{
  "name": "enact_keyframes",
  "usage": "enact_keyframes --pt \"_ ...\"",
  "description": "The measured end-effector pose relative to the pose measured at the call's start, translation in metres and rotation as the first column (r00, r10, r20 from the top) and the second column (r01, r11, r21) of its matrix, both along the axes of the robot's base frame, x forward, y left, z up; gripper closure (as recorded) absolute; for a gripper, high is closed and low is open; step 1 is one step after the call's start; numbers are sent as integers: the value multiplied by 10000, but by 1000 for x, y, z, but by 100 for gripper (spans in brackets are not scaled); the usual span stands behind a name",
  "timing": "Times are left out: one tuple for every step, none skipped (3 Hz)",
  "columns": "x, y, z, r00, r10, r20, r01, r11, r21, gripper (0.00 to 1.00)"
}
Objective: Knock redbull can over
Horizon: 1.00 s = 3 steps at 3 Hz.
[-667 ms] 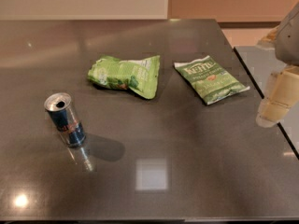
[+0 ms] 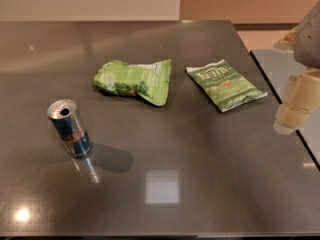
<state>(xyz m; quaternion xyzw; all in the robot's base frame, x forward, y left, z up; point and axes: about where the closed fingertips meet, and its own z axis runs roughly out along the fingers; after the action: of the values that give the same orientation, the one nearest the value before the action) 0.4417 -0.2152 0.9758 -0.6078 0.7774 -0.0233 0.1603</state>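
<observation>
The redbull can (image 2: 70, 129) stands upright on the dark table (image 2: 200, 184) at the front left; it has a blue and silver body with a red mark and a shiny silver top with an open mouth. My gripper (image 2: 295, 109) is at the far right edge of the view, over the table's right edge, with cream-coloured fingers pointing down. It is far to the right of the can and touches nothing.
A crumpled light green snack bag (image 2: 135, 80) lies in the middle of the table. A flat dark green chip bag (image 2: 225, 85) lies to its right, near my gripper. A second grey surface (image 2: 280, 66) adjoins the table's right edge.
</observation>
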Motion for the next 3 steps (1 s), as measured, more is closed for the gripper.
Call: enact_keyframes --pt "10 20 -9 9984 565 -26 -562 9961 686 0" --pt "19 56 -16 9917 1269 206 -1285 9784 1618 0" --pt "29 97 -24 9805 1924 413 -1966 9502 2419 0"
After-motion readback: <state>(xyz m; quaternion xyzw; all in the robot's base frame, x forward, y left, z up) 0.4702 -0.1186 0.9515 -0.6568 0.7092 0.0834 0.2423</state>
